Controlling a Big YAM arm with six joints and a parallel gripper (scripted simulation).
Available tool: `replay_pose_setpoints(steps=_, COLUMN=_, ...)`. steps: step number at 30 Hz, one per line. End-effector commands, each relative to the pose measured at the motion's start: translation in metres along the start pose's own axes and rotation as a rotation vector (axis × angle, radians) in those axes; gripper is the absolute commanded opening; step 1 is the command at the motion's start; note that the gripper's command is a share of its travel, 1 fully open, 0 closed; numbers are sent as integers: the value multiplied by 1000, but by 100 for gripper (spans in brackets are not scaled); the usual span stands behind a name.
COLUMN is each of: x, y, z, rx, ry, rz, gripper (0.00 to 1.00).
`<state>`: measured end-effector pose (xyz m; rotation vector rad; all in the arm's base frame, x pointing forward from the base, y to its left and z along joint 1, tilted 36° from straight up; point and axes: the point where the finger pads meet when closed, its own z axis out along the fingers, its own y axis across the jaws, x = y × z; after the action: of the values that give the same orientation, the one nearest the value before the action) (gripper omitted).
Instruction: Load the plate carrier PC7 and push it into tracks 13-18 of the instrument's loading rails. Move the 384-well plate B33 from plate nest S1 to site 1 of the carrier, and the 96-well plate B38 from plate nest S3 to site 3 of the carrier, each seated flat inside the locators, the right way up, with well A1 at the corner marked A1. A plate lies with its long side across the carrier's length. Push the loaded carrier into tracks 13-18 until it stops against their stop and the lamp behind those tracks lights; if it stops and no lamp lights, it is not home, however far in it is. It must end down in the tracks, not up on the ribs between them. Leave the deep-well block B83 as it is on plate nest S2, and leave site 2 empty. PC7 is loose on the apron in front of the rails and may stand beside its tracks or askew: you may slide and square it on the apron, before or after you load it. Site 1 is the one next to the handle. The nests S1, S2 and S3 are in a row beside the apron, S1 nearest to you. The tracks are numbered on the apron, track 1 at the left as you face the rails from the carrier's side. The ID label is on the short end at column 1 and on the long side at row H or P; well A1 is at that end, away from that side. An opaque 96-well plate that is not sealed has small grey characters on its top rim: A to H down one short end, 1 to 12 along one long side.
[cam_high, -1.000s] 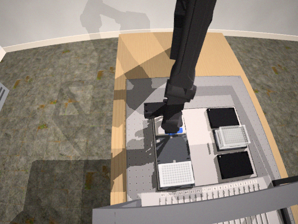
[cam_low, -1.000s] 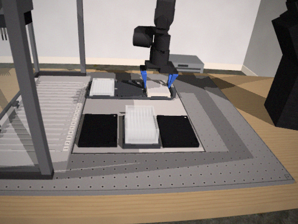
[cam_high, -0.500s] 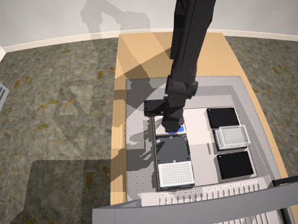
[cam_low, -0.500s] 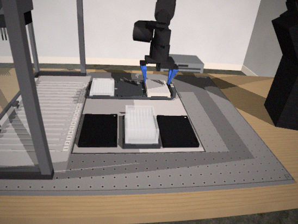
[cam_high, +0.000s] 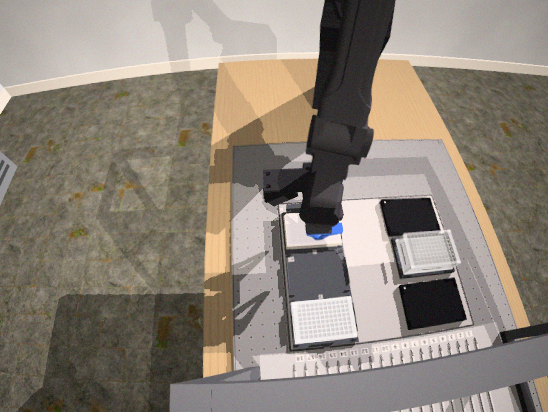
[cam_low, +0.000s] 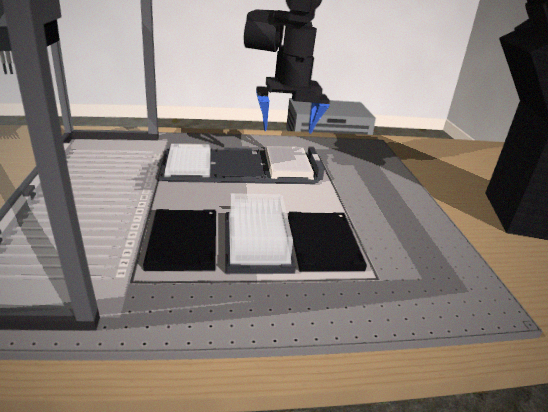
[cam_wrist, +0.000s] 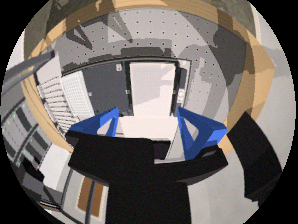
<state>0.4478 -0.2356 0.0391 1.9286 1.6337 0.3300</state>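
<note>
The plate carrier PC7 (cam_low: 238, 164) at upper centre of the exterior view carries a white plate (cam_low: 289, 162) by its handle and another (cam_low: 187, 160) at the far site (the top view shows this gap), the gripper (cam_low: 287, 116) hanging above, blue fingers (cam_low: 263, 110) apart and empty.

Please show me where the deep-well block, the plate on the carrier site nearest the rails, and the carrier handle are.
deep-well block (cam_low: 259, 230): exterior view, on its top face of wells.
plate nearest the rails (cam_high: 324, 320): top view, middle of its well grid.
carrier handle (cam_low: 316, 161): exterior view, on the dark bar at the carrier's end.
</note>
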Motion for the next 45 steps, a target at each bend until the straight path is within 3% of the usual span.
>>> replay_pose_setpoints(steps=1, x=8, y=-1, z=-12, rx=6, ry=8, rz=-15, gripper=94)
replay_pose_setpoints(steps=3, x=7, y=-1, z=-18, rx=6, ry=9, rz=-15, gripper=94)
replay_pose_setpoints(steps=5, x=1, y=0, z=-13, rx=5, ry=1, rz=-3, gripper=94)
replay_pose_setpoints(steps=6, x=-5, y=-10, z=-20, rx=10, ry=-1, rz=-38, gripper=80)
replay_pose_setpoints(steps=8, x=-7, y=-18, z=-24, rx=-12, ry=-10, rz=-105, gripper=80)
replay_pose_setpoints(steps=14, x=-6, y=-57, z=-36, rx=-9, ry=-11, rz=-306, gripper=80)
replay_pose_setpoints(steps=16, x=-6, y=-57, z=-36, rx=-9, ry=-11, rz=-306, gripper=80)
replay_pose_setpoints(steps=23, x=-6, y=-92, z=-46, rx=-6, ry=-12, rz=-540, gripper=80)
replay_pose_setpoints(steps=25, x=-3, y=-102, z=-39, rx=20, ry=8, rz=-604, gripper=80)
replay_pose_setpoints(steps=28, x=-3, y=-93, z=-39, rx=6, ry=3, rz=-712, gripper=80)
replay_pose_setpoints(steps=45, x=-3, y=-93, z=-39, rx=4, ry=5, rz=-1212, gripper=80)
